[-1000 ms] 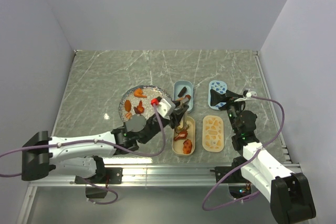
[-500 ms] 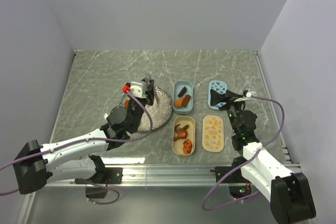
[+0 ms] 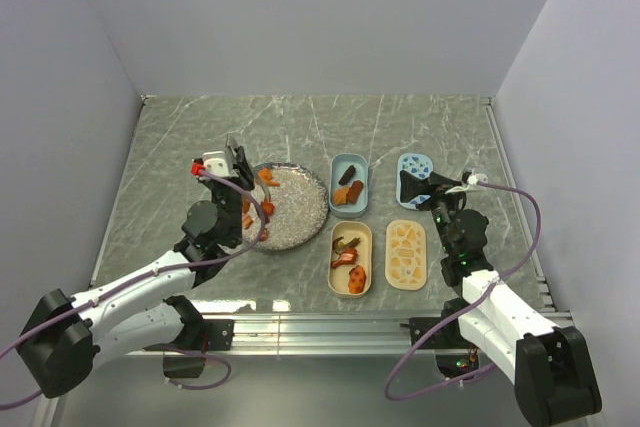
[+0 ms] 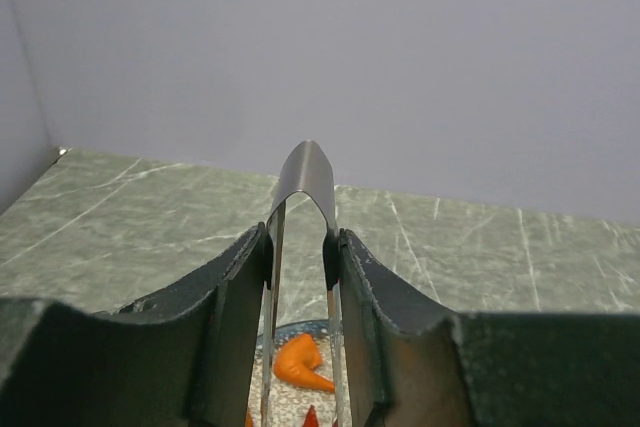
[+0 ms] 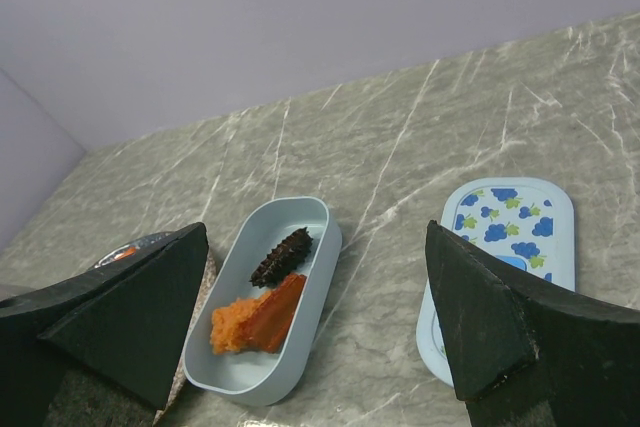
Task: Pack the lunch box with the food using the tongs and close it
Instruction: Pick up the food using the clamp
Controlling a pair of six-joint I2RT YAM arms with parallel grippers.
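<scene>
My left gripper (image 3: 232, 159) is shut on the metal tongs (image 4: 305, 162), held over the left edge of the speckled plate (image 3: 322, 197). Orange and reddish food chunks (image 3: 266, 177) lie on that side of the plate; one orange piece (image 4: 300, 362) shows between the tong arms. The lunch box is two oval tubs. The blue tub (image 3: 349, 161) holds a dark spiky piece (image 5: 283, 257) and orange pieces (image 5: 255, 317). The beige tub (image 3: 368, 247) holds several chunks. My right gripper (image 3: 415, 187) stands open and empty by the blue grape-patterned lid (image 3: 413, 162).
A beige lid (image 3: 406, 254) lies right of the beige tub. The blue lid (image 5: 510, 242) rests partly under my right finger. Grey walls close in the marble table on three sides.
My left arm swung left with the tongs, from above the beige tub across the plate to its left edge. The right arm has not moved.
</scene>
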